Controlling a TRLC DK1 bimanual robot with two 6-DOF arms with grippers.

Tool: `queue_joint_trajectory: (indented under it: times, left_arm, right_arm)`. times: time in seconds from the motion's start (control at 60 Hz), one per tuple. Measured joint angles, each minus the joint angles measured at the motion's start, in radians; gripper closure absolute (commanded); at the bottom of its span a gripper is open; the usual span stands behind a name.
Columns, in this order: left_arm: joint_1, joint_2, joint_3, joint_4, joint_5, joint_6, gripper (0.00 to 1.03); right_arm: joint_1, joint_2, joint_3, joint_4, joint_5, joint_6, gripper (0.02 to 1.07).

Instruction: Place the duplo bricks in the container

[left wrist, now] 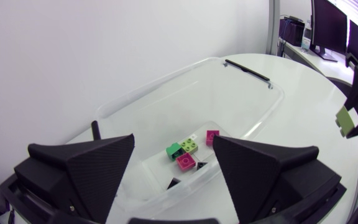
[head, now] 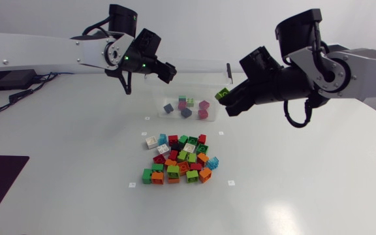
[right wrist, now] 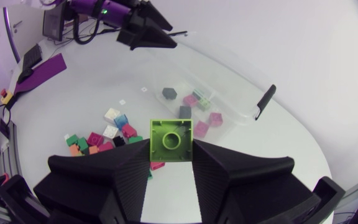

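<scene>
In the head view the clear container (head: 194,78) sits on the white counter (head: 305,183) just above the frame's centre, with a black latch (head: 228,70) at its right end. A handful of loose bricks (head: 187,108), pink, dark grey and green, lie on its floor. Below it, near mid-frame and apart from it, the pile of bricks (head: 178,160) forms a tight cluster of orange, green, red, white, blue and black.

The right arm comes in from the right edge. Its right claw (head: 224,96) hangs at the container's right end, clamped on a lime brick (head: 222,94). In the right wrist view the lime brick (right wrist: 171,140) faces the camera with its hollow underside, pinched from both sides between the two black fingers. The container (right wrist: 229,99) lies ahead of it, and the pile of bricks (right wrist: 104,134) lies beside that.

The left arm comes in from the left edge, and the left claw (head: 170,70) is over the container's upper left corner. In the left wrist view its fingers (left wrist: 86,168) stand well apart with nothing gripped. The container (left wrist: 253,106) lies under and ahead of them, and green, lime and pink bricks are visible on its floor. Past the container's latch end the lime brick (left wrist: 347,121) shows in the other arm's claw.
</scene>
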Motion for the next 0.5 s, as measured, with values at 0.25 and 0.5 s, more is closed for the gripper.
queue_joint_trajectory:
  times: [0.25,0.5]
  left_arm:
    - [0.040,-0.247,-0.263,0.051,-0.006,0.046,0.07]
    - [0.072,-0.385,-0.438,0.023,0.032,0.143,0.07]
  right_arm:
    - [-0.001,0.129,0.127,0.063,-0.002,0.076,0.74]
    - [0.000,0.259,0.271,0.090,0.003,0.127,0.74]
